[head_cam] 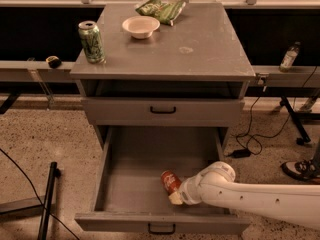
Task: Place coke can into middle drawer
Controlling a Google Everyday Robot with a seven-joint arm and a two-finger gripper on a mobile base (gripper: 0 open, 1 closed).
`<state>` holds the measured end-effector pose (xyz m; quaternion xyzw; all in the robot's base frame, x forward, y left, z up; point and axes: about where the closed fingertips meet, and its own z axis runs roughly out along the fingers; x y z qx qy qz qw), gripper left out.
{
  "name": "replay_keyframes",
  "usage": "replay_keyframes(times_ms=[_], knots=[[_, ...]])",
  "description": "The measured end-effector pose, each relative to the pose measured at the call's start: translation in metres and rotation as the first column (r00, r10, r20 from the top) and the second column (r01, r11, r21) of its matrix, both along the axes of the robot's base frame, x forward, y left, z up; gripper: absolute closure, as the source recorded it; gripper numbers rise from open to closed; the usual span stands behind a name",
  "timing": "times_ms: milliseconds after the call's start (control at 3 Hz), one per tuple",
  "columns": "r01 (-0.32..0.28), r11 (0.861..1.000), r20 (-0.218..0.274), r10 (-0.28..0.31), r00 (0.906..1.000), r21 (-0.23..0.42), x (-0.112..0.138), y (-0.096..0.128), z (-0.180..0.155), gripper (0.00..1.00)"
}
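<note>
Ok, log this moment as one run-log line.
step: placing | gripper: low inside middle drawer, at coke can | coke can: in drawer, tilted | green can: on cabinet top
</note>
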<state>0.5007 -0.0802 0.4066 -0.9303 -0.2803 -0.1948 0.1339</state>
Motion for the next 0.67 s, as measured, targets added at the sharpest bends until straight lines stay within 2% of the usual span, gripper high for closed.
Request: replay_keyframes(times_ms=[333, 667], knots=[[0.000, 1.000, 0.000, 0.000, 1.0000, 0.000, 0.0000, 0.0000, -0.0001, 0.59], [0.004, 1.000, -0.024, -0.004, 0.9997, 0.007, 0.0008, -0.0006, -0.0048, 0.37]])
